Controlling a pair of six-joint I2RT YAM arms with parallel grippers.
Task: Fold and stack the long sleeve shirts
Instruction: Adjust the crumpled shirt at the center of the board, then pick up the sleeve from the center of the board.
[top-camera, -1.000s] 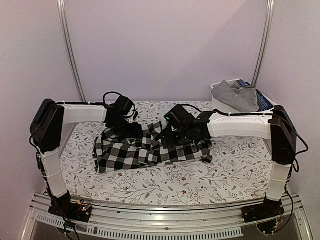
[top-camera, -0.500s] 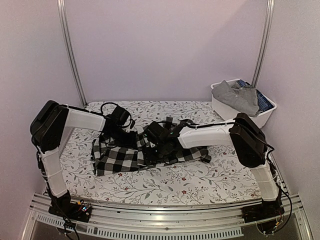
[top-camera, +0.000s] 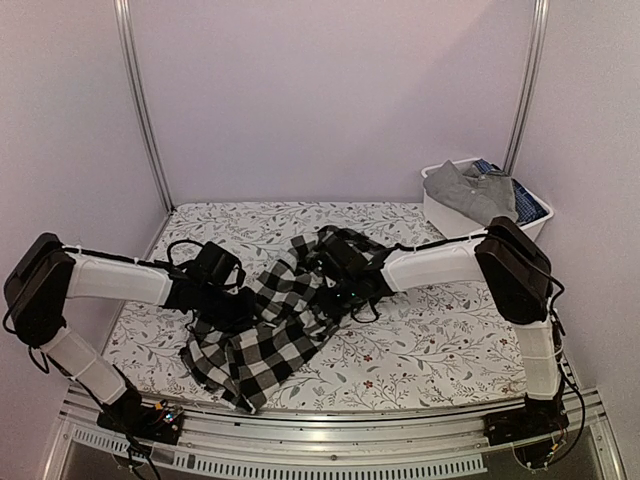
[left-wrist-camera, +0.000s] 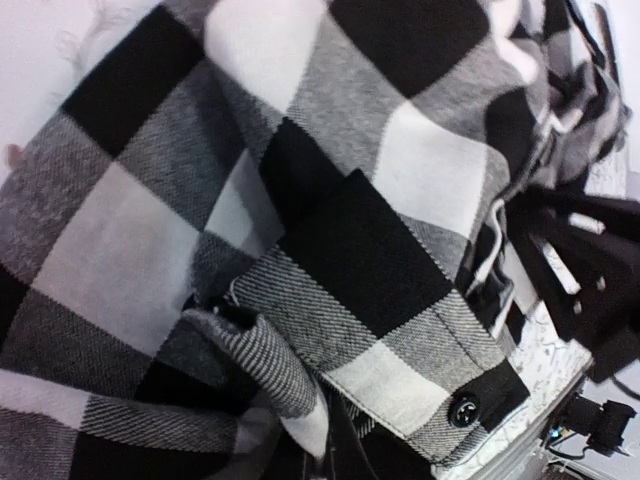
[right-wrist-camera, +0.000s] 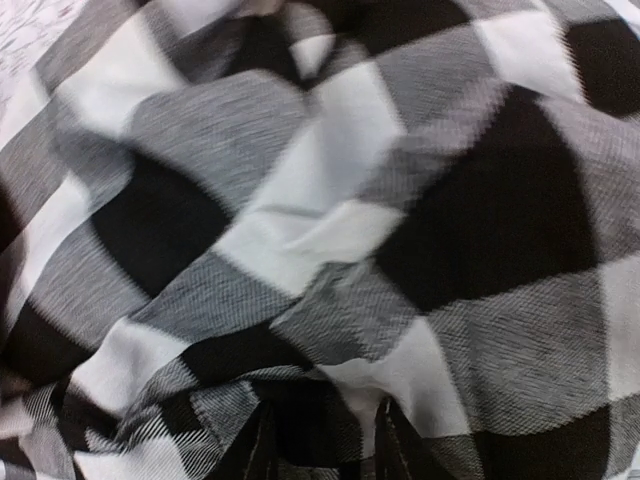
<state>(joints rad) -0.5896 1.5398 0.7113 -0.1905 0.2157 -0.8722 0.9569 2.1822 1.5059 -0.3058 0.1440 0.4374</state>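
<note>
A black-and-white checked long sleeve shirt (top-camera: 265, 335) lies bunched in a diagonal band across the floral table, its lower end at the front edge. My left gripper (top-camera: 228, 303) sits on its left side. In the left wrist view the gripper (left-wrist-camera: 335, 455) is shut on a fold of the shirt (left-wrist-camera: 350, 250), beside a buttoned cuff (left-wrist-camera: 462, 408). My right gripper (top-camera: 345, 285) presses into the shirt's upper end. In the right wrist view that gripper (right-wrist-camera: 320, 445) has its fingers (right-wrist-camera: 255, 445) narrowed on a bunch of the shirt (right-wrist-camera: 320, 230).
A white bin (top-camera: 440, 215) stands at the back right with a grey shirt (top-camera: 470, 190) and a dark blue patterned one (top-camera: 522, 200) in it. A metal rail (top-camera: 320, 440) runs along the table's front edge. Upright poles (top-camera: 140, 100) stand at the back corners.
The left gripper closed and the right one narrowed on the checked shirt. The left arm swung toward the front left and dragged the shirt from a flat sideways spread into a diagonal bunch. The right gripper moved down.
</note>
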